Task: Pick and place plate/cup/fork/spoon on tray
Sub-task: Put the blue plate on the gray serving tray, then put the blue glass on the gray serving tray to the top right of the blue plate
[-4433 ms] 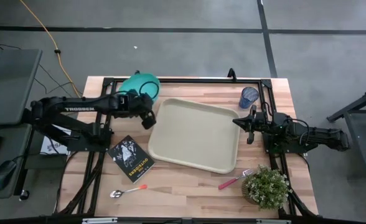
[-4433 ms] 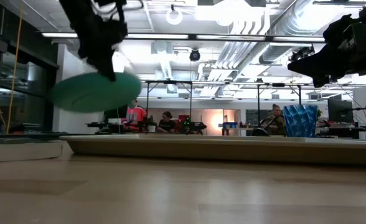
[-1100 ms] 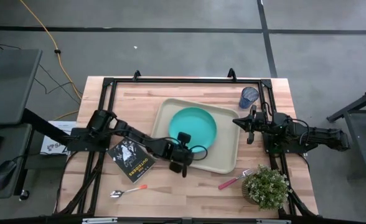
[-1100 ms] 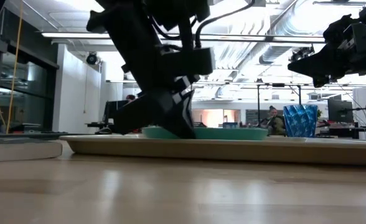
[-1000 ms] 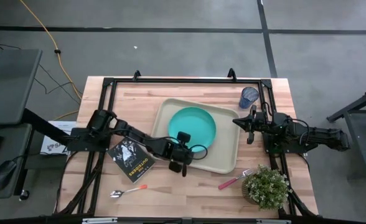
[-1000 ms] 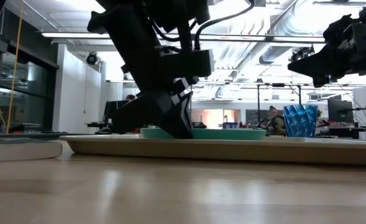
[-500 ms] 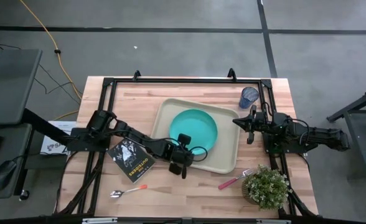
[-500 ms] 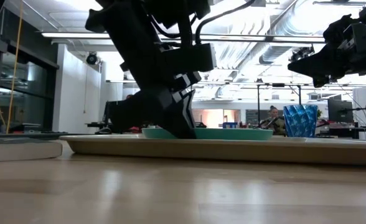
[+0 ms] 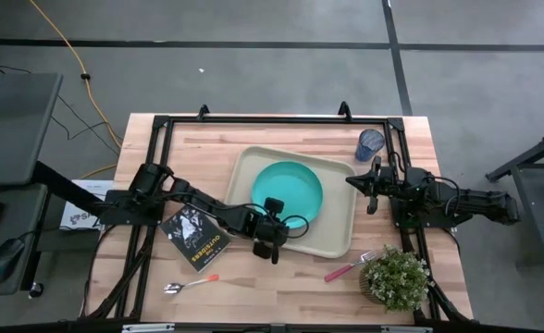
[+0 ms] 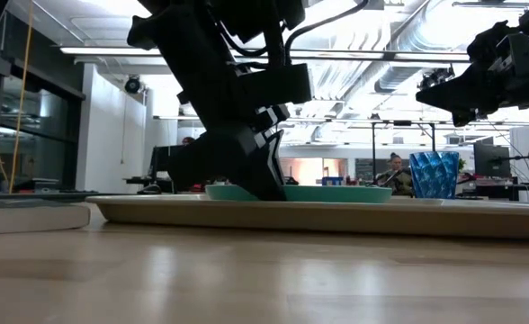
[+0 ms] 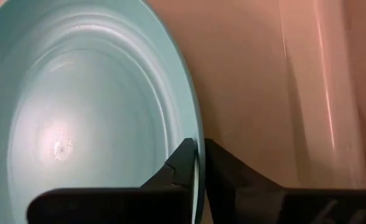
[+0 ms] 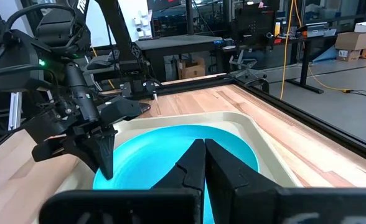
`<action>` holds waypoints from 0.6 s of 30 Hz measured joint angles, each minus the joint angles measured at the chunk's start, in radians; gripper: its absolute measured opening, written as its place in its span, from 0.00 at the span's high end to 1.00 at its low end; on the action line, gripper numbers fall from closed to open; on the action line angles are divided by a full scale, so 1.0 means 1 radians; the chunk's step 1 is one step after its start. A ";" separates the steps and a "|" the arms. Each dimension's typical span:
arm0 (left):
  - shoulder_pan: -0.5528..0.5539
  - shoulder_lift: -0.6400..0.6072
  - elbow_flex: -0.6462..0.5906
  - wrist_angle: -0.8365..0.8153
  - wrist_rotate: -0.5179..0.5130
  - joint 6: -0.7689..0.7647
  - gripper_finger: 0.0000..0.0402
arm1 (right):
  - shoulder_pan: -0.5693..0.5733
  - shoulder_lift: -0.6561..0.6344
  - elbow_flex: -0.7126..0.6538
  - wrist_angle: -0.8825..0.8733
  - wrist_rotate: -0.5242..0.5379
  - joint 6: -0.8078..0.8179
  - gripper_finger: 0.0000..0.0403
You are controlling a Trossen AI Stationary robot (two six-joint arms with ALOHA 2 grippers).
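The turquoise plate (image 9: 290, 190) lies in the beige tray (image 9: 337, 227) at the table's middle. My left gripper (image 9: 272, 218) is at the plate's near-left rim and shut on it; it also shows in the left wrist view (image 11: 197, 154). My right gripper (image 9: 359, 185) hovers shut and empty above the tray's right rim. The blue cup (image 9: 369, 144) stands upright on the table at the far right. The red-pink fork (image 9: 349, 268) lies on the table near the tray's near right corner. The orange-handled spoon (image 9: 191, 283) lies near the front edge. My left gripper pinches the plate's rim (image 11: 195, 134) between its two fingers, one finger (image 11: 182, 163) over the plate's inner side and one (image 11: 223, 168) outside it. The fingers slant down from the table's near-left side. The plate sits about level in the tray (image 10: 336, 193).
A dark book (image 9: 195, 236) lies left of the tray, under my left arm. A potted plant (image 9: 397, 277) stands at the near right corner, next to the fork. Black frame rails (image 9: 161, 125) run along the table's edges.
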 joint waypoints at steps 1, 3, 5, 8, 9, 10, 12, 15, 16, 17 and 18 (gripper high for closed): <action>0.000 0.000 0.000 0.000 0.000 0.000 0.95 | 0.000 0.000 0.000 0.000 0.000 0.000 1.00; 0.000 0.000 0.000 0.001 0.000 0.000 0.93 | 0.000 0.000 0.000 0.000 0.000 0.000 1.00; 0.000 0.000 0.000 0.001 0.000 0.000 0.92 | 0.000 0.000 0.000 0.000 0.000 0.000 1.00; 0.000 0.000 0.000 0.002 0.000 0.001 0.89 | 0.000 0.000 0.000 0.000 0.000 0.000 1.00; -0.001 0.000 0.000 0.001 -0.001 0.002 0.88 | 0.000 0.000 0.000 0.000 0.000 0.000 1.00; -0.002 0.000 0.000 0.001 -0.001 0.002 0.86 | 0.000 0.000 0.000 0.000 0.000 0.000 1.00; -0.003 0.000 0.000 0.001 -0.002 0.003 0.84 | 0.000 0.000 0.000 0.000 0.000 0.000 1.00; -0.003 0.000 0.000 0.001 -0.009 0.004 0.80 | 0.000 0.000 0.000 0.000 0.000 0.000 1.00; -0.003 0.000 0.000 0.001 -0.010 0.004 0.78 | 0.000 0.000 0.000 0.000 0.000 0.000 1.00; -0.003 0.000 0.000 0.001 -0.010 0.004 0.76 | 0.000 0.000 0.000 0.000 0.000 0.000 1.00; -0.003 0.000 0.000 0.001 -0.011 0.004 0.74 | 0.000 0.000 0.000 0.000 0.000 0.000 1.00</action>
